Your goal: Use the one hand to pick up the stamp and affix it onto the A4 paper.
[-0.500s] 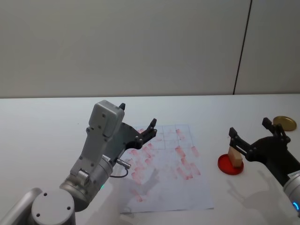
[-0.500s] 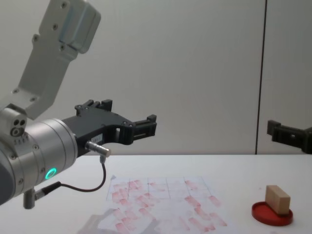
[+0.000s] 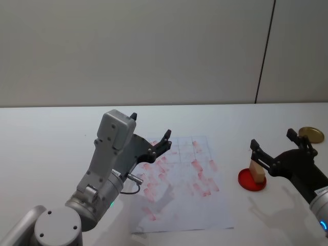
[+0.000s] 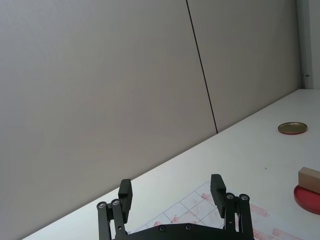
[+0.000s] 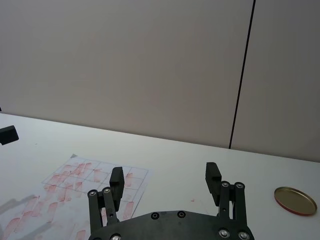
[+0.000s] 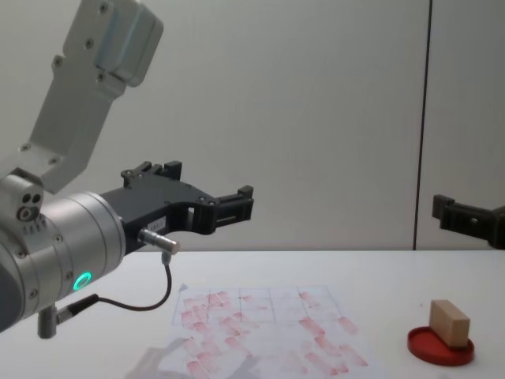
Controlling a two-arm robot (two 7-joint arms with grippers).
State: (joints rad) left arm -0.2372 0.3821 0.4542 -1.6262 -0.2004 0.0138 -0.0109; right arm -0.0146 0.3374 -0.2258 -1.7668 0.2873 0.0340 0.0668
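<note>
Two grippers hang above the white table (image 3: 46, 133), both with fingers spread wide and nothing between them. The paper (image 3: 182, 192), a white sheet with a faint grid and many pinkish-red marks, lies flat on the table. The left gripper (image 3: 151, 126) is raised over the paper's left part, clear of the sheet. Off the paper's right edge sits a round red ink pad (image 3: 247, 180), and the stamp (image 3: 258, 173), a small tan wooden block, stands on it. The right gripper (image 3: 272, 139) hovers above the stamp, well apart from it. A flat gold lid (image 3: 311, 134) lies farther right of the paper, beyond the pad.
</note>
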